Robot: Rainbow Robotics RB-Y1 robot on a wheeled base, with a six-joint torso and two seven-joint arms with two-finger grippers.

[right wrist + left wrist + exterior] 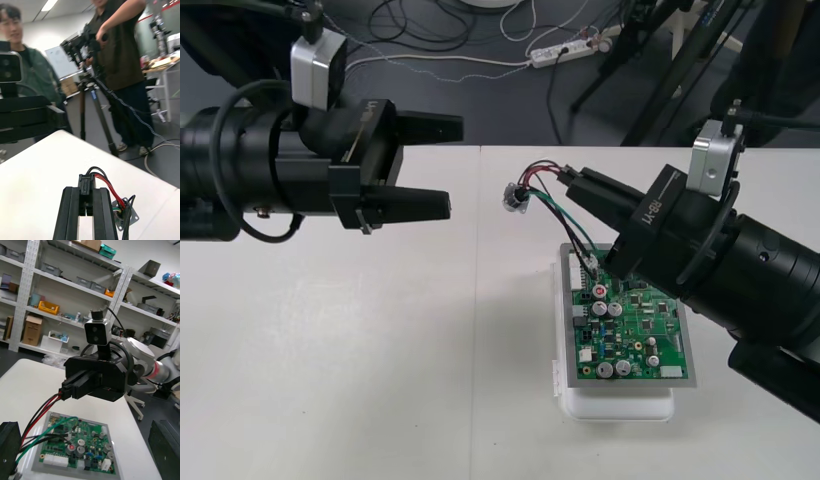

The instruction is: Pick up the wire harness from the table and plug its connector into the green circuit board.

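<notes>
left tool (452,167): 2 black fingers | right tool (572,185): black, white lettering | wrist cameras (315,65): silver

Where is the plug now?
The plug is in the right gripper's shut jaws; in the front view it hangs over the table beyond the board's far edge, socket to its left.

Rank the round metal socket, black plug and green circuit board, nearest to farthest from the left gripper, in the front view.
1. round metal socket, ahead of the open left gripper.
2. black plug, held in the right gripper.
3. green circuit board, on its white base.
</notes>
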